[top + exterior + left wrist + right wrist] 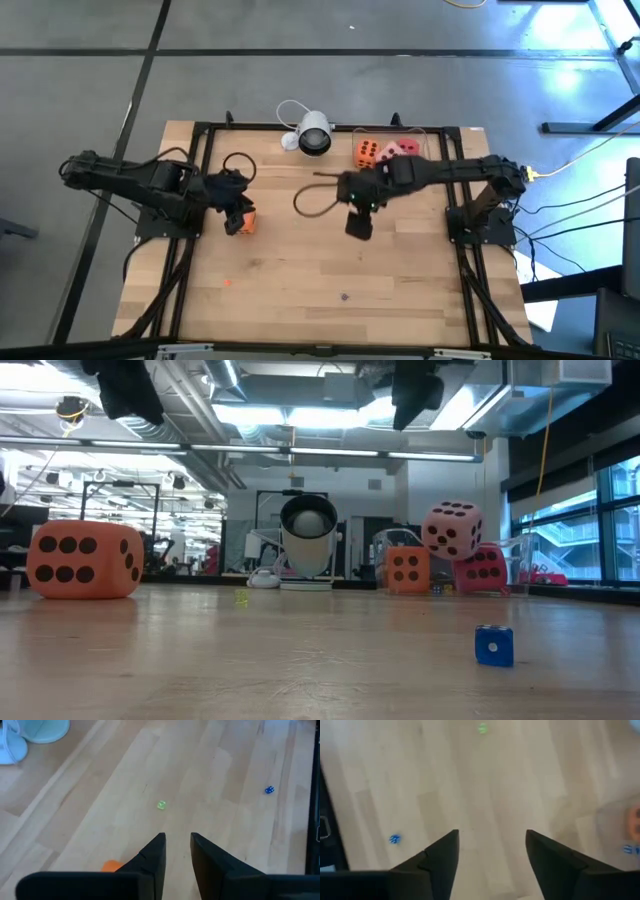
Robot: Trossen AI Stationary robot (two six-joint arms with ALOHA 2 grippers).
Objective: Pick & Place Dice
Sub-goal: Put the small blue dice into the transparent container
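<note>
One orange die (243, 222) (83, 560) rests on the table at the left. My left gripper (232, 205) (177, 847) hangs high above it, open by a narrow gap with nothing between the fingers. Only a corner of this die (112, 866) shows in the left wrist view. At the far right stand another orange die (366, 152) (407, 570) and a red die (480, 568), and a pink die (405, 148) (452, 528) sits tilted on the red one. My right gripper (358, 222) (492, 850) hangs open and empty over the table's middle.
A white round camera (313, 135) (307, 540) stands at the far edge, middle. A tiny blue die (494, 645) (269, 790) (394, 839) and a tiny green one (161, 805) (482, 728) lie on the bare wood (300, 290). A black frame (200, 130) borders the table.
</note>
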